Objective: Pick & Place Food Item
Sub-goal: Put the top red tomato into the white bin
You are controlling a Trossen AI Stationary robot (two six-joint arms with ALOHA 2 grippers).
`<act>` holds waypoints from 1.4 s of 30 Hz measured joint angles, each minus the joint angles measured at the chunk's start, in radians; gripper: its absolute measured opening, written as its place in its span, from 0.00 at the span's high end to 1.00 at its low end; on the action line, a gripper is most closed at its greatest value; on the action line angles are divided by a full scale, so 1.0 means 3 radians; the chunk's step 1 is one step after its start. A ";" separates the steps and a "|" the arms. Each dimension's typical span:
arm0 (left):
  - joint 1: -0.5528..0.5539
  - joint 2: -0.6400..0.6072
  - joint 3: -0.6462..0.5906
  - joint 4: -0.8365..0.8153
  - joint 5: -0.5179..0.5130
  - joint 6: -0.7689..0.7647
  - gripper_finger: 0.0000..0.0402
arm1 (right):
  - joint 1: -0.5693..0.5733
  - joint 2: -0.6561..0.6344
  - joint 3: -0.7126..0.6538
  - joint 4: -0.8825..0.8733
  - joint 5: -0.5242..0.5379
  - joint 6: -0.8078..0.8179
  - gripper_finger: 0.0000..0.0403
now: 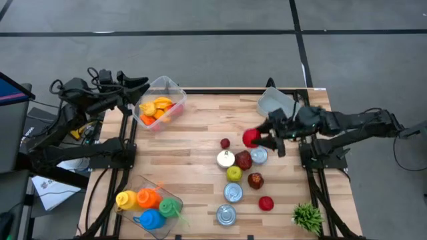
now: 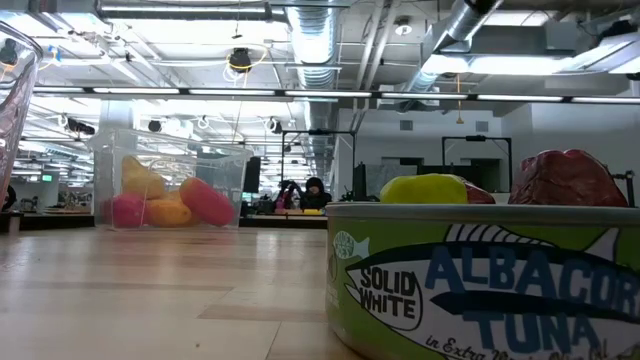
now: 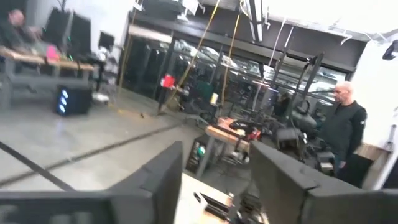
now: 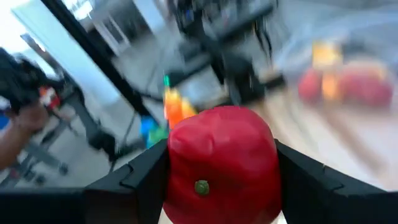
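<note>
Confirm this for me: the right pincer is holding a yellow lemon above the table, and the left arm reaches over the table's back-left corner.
Wrong on one count: the right pincer holds a red apple, not a yellow lemon, as the right wrist view shows clearly. The rest stands: it is held above the table, and the left arm reaches over the table's back-left corner, per the high view.

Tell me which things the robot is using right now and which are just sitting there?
Using: right gripper clamped on the red apple; moving left gripper.

Just sitting: fruit tub, tuna cans, green plant, bottle tub, empty tub.
</note>
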 joint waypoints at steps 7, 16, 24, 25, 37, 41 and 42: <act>-0.0027 0.0517 0.0003 0.0155 0.0415 -0.0564 0.32 | -0.0396 0.0246 0.0019 0.0492 -0.0045 -0.0427 0.42; -0.0376 0.1509 0.0000 0.1329 0.0725 -0.1598 0.20 | -0.0582 0.0809 0.0016 0.1033 -0.0078 -0.1327 0.42; -0.0412 0.2048 -0.0001 0.1814 0.0962 -0.2182 0.19 | -0.0615 0.1115 0.0371 0.1085 -0.0077 -0.1760 0.42; -0.0412 0.2100 -0.0001 0.1859 0.1008 -0.2220 0.19 | -0.0614 0.1154 0.0424 0.1079 -0.0077 -0.1804 0.42; -0.0430 0.2356 -0.0001 0.2425 0.1521 -0.2523 0.17 | -0.0653 0.1385 0.0786 0.0857 -0.0156 -0.1962 0.42; -0.0430 0.2356 -0.0001 0.2400 0.1533 -0.2520 0.14 | -0.0653 0.1361 0.0788 0.0846 -0.0159 -0.1958 0.42; -0.0430 0.2356 -0.0001 0.2372 0.1546 -0.2520 0.13 | -0.0649 0.1348 0.0788 0.0867 -0.0158 -0.1957 0.42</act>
